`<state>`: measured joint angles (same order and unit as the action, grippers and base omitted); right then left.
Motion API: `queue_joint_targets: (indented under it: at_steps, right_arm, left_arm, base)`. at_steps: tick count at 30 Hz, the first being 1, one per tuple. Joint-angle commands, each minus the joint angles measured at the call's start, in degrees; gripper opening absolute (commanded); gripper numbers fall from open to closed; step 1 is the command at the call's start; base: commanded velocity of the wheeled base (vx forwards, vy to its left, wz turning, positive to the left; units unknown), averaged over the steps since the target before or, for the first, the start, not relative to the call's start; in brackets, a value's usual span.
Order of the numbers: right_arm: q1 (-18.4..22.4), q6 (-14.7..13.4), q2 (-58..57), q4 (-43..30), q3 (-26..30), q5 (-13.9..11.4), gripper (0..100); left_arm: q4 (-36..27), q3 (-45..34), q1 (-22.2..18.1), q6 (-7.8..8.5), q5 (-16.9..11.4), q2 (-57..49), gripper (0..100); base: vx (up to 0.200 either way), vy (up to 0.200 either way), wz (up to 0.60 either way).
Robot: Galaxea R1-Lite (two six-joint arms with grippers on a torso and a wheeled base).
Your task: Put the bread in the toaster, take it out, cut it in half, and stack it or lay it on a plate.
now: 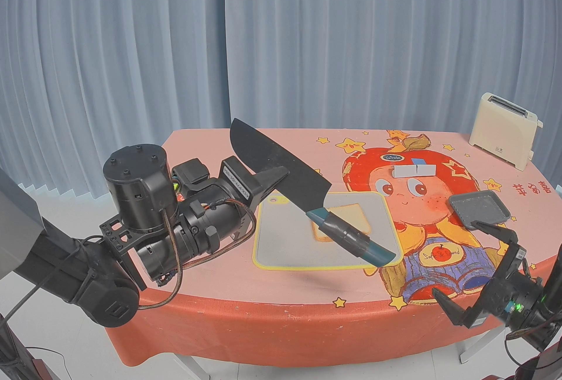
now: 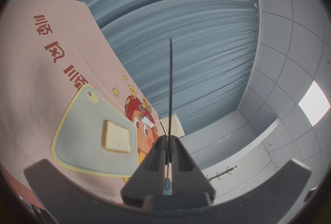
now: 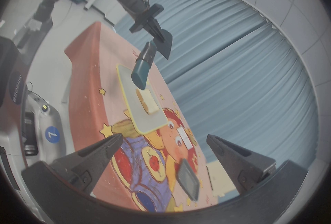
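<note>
The left pincer (image 1: 280,175) is clamped on the black blade of a knife (image 1: 275,162), holding it in the air over the cutting board (image 1: 287,241). The pale, uncut bread slice (image 2: 116,136) lies flat on that board, below the knife handle. The right pincer (image 1: 453,258) gapes wide, holding nothing, at the front edge of the worktop (image 1: 234,282), near the dark plate (image 1: 479,207).
</note>
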<state>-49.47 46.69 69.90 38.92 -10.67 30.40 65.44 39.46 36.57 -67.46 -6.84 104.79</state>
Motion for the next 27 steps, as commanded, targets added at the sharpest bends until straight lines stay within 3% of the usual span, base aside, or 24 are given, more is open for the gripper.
queue_joint_targets:
  at_steps: [1,2,3,4,5,6,7,12,17,23,27]
  right_arm:
    - [-13.8,2.0,5.0,1.2,0.7,16.4,100]
    - [-15.4,1.9,5.8,1.7,0.7,18.7,100]
    - [-19.0,1.8,8.0,3.6,0.7,24.5,100]
    - [-21.1,1.7,9.7,5.0,0.7,27.8,100]
    - [-21.8,1.7,10.3,5.5,0.7,28.7,100]
    - [-25.2,1.7,14.0,9.2,0.9,33.7,100]
    - [-26.9,1.7,17.0,12.5,1.2,36.0,100]
    - [-28.9,2.4,27.9,29.6,4.9,38.2,100]
    - [-30.5,4.4,35.7,43.6,7.8,43.4,100]
    - [-30.5,8.6,39.4,50.8,8.2,43.7,100]
    - [-29.8,14.0,37.7,50.7,7.3,43.5,100]
  left_arm:
    - [0.6,0.5,-0.2,-0.13,0.2,0.5,0]
    - [0.6,0.5,-0.2,-0.13,0.2,0.5,0]
    - [0.6,0.5,-0.1,-0.13,0.3,0.5,0]
    - [0.6,0.5,-0.1,-0.21,0.3,0.5,0]
    - [0.6,0.6,-0.1,-0.21,0.4,0.5,0]
    - [0.2,0.9,-0.1,-0.21,0.7,0.5,0]
    - [0.1,1.1,0.0,-0.30,1.2,0.6,0]
    - [0.0,0.9,0.1,-2.15,3.6,0.8,0]
    - [-0.1,1.1,-0.2,-2.23,3.9,0.8,0]
    - [0.0,0.8,-0.1,-2.15,4.2,0.1,0]
    - [0.0,0.4,0.1,-2.15,4.3,-0.1,0]
  base:
    - [0.000,0.000,0.00]
    - [0.000,0.000,0.00]
    - [0.000,0.000,0.00]
    - [0.000,0.000,0.00]
    - [0.000,0.000,0.00]
    - [0.000,0.000,0.00]
    - [0.000,0.000,0.00]
    - [0.000,0.000,0.00]
    - [0.000,0.000,0.00]
    - [0.000,0.000,0.00]
    - [0.000,0.000,0.00]
